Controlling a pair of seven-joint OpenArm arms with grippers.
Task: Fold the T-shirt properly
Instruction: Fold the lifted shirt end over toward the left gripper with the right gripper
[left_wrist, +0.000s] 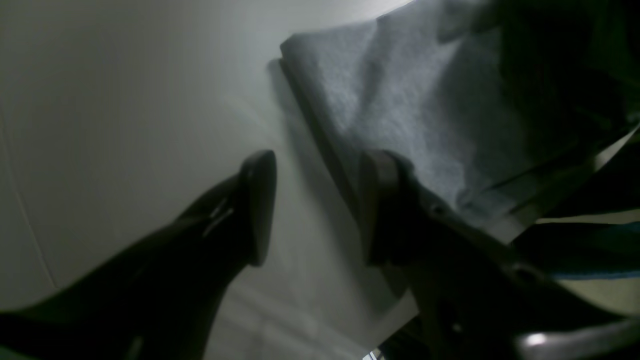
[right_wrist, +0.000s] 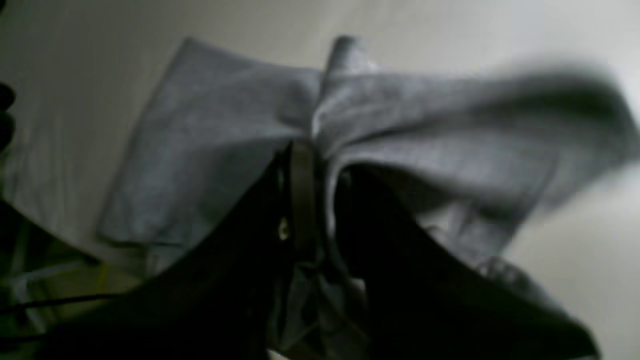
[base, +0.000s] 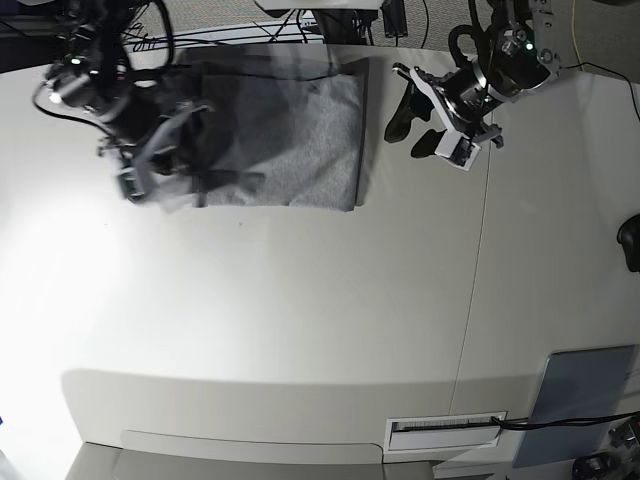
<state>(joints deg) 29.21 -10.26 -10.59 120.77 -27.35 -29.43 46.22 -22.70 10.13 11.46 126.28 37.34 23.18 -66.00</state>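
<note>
While the T-shirt (base: 285, 135) is seen lying partly folded on the white table (base: 300, 320) near its far edge, its long axis is judged to run across the base view, left to right; a straight folded edge is presented toward the left gripper (base: 418, 122); that gripper is held just beside this edge, apart from the cloth, its jaws spread and empty; the opposite end is gathered and lifted by the right gripper (right_wrist: 320, 165), whose jaws are pressed together on a pinch of fabric; that end is blurred.
</note>
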